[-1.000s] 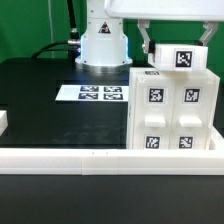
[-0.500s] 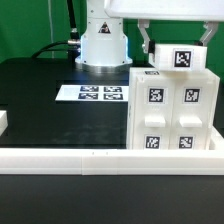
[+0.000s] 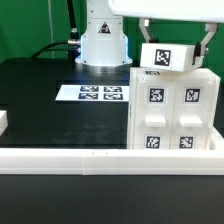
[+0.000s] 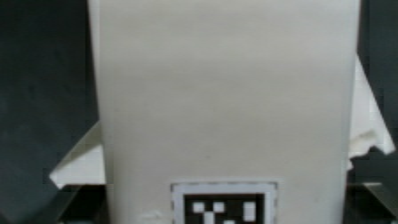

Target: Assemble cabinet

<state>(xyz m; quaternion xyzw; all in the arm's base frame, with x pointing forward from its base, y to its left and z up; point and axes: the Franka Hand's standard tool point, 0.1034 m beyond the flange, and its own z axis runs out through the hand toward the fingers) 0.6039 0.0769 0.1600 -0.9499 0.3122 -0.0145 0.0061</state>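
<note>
The cabinet (image 3: 170, 115), a tall white box with two tagged panels on its face, stands at the exterior view's right. A white tagged top panel (image 3: 168, 58) lies on top of it. My gripper (image 3: 178, 44) reaches down from above with a finger on either side of this panel and is shut on it. In the wrist view the panel (image 4: 214, 90) fills the frame, with its tag (image 4: 226, 205) between the dark fingers. The fingertips themselves are largely hidden.
The marker board (image 3: 100, 93) lies on the black table near the robot's white base (image 3: 102, 42). A low white wall (image 3: 90, 156) runs along the table's front edge. A small white block (image 3: 3, 121) shows at the exterior view's left edge.
The top panel has shifted a little toward the exterior view's left on the cabinet, with the gripper still around it. The cabinet body has not moved.
</note>
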